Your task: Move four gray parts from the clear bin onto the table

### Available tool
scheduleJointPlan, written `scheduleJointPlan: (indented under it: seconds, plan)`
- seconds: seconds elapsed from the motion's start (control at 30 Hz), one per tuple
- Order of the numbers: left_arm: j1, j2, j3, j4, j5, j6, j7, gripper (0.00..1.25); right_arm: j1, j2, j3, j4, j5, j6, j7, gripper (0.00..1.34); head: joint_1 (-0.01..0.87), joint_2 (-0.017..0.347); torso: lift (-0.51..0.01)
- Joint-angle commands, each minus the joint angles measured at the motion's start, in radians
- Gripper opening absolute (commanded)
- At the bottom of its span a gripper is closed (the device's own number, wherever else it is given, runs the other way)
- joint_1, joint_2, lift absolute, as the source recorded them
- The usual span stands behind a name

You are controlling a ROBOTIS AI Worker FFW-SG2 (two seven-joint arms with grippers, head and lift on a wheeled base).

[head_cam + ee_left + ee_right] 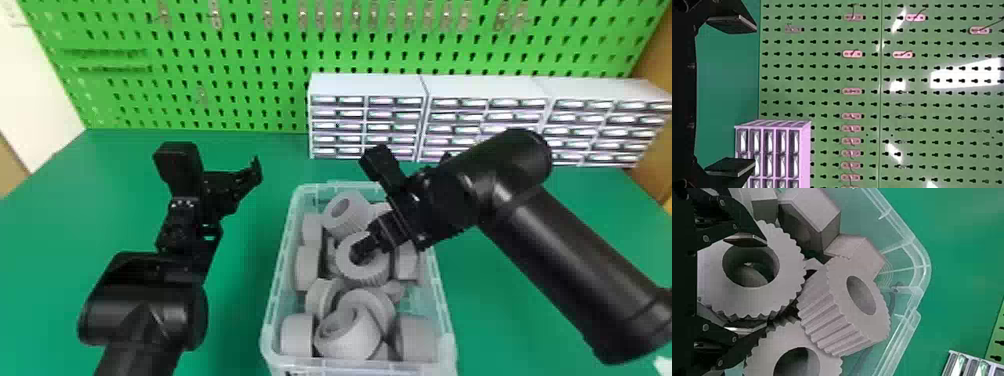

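Observation:
In the head view, my left gripper (220,192) is over the table left of the clear bin (278,280). In its wrist view, the left gripper (755,96) has its fingers wide apart with nothing between them. My right gripper (366,249) reaches down into the bin, over a gray toothed ring (367,275). In the right wrist view, the right gripper (766,283) stands open: one finger is at the edge of the ring's (785,272) hole, the other beside its outer teeth. A second gray gear (844,309) lies tilted near the bin's wall (922,262).
Several other gray parts (350,335) fill the bin, some rings and some blocks. White drawer cabinets (367,87) stand behind on the right, before a green pegboard (225,65). The green table (240,240) extends on both sides of the bin.

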Motion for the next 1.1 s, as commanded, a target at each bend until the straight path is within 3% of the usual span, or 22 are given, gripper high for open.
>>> scheduleJointPlan:
  seconds: [0.0,0.23,0.47,0.67,1.07]
  plan:
    - [0.0,0.003,-0.003,0.0,0.003,0.0,0.001,1.16,0.002,0.0,-0.003,0.0,0.008,0.004,0.0,0.81,0.693,0.072,-0.052]
    - [-0.002,0.016,-0.009,-0.005,0.012,-0.003,0.008,1.16,0.004,0.003,0.003,0.0,0.008,0.004,0.003,0.81,0.693,0.072,-0.052]
    - [-0.005,0.048,-0.04,-0.006,0.044,-0.006,0.041,1.16,0.002,0.003,0.005,-0.001,0.008,0.003,0.003,0.78,0.693,0.072,-0.052]
    - [-0.005,0.075,-0.066,-0.008,0.07,-0.011,0.067,1.16,-0.001,0.004,0.005,0.0,0.008,0.01,0.005,0.59,0.693,0.072,-0.052]
    - [0.0,0.083,-0.061,-0.013,0.073,-0.015,0.071,1.16,-0.007,0.006,0.005,-0.001,-0.008,0.021,0.008,0.39,0.693,0.072,-0.052]
